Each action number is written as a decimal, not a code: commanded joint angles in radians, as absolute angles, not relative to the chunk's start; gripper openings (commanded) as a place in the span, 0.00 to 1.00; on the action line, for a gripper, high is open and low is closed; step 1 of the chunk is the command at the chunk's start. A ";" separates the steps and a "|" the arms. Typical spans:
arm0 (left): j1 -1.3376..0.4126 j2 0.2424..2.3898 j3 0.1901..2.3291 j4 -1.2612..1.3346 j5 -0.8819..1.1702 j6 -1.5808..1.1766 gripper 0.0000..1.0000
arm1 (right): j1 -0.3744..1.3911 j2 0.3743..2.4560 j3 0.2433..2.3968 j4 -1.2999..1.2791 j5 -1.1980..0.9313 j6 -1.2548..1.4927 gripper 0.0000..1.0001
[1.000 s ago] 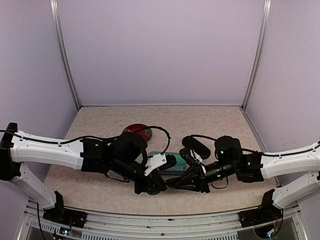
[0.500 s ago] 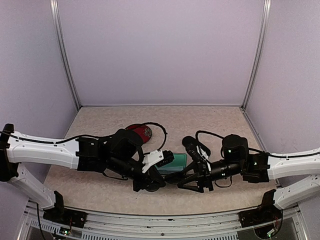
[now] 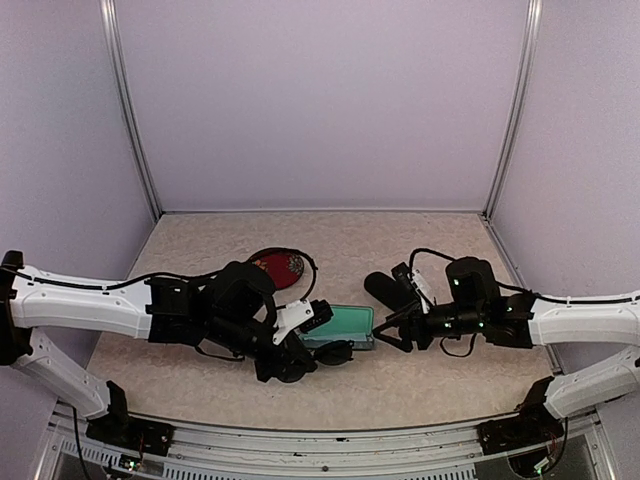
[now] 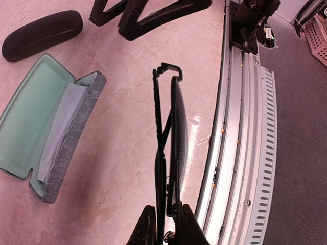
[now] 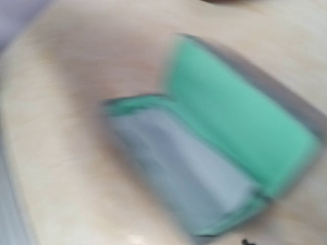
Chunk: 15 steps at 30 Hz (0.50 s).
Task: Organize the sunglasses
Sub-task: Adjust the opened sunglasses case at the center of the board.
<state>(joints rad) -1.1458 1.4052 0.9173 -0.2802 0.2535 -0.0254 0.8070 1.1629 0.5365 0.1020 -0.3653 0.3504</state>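
At the desk's (image 3: 420, 250) near edge, the left end effector (image 4: 166, 227) is clenched on the black sunglasses (image 4: 171, 138), while the right end effector (image 3: 387, 335) is released, empty, beside the open case (image 4: 36, 117).

Lilac walls (image 3: 320, 100), beige marbled table (image 3: 200, 235), metal rail (image 4: 245, 127)

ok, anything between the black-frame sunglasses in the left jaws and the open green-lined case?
Nothing visible. Only bare table lies between the thin black sunglasses, held in the left gripper, and the open case. The right gripper sits open off the case's right end, not across the path.
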 commanded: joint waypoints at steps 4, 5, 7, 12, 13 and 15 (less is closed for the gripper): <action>-1.116 1.362 0.907 -0.264 0.211 -0.058 0.11 | 0.736 1.365 0.646 0.012 -0.237 0.445 0.62; -1.114 1.359 0.907 -0.260 0.208 -0.060 0.11 | 0.736 1.396 0.657 0.013 -0.246 0.448 0.62; -1.105 1.355 0.904 -0.248 0.204 -0.060 0.11 | 0.736 1.445 0.670 0.028 -0.272 0.452 0.61; -1.073 1.362 0.911 -0.221 0.207 -0.050 0.11 | 0.736 1.526 0.672 0.082 -0.323 0.498 0.59; -1.067 1.366 0.915 -0.220 0.211 -0.047 0.11 | 0.735 1.538 0.671 0.089 -0.330 0.504 0.57; -1.055 1.374 0.922 -0.217 0.216 -0.039 0.11 | 0.736 1.556 0.665 0.105 -0.344 0.511 0.54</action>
<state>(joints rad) -1.0786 1.3796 0.9131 -0.2584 0.2153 -0.0486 0.7391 1.5219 0.6537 0.0593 -0.3038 0.4736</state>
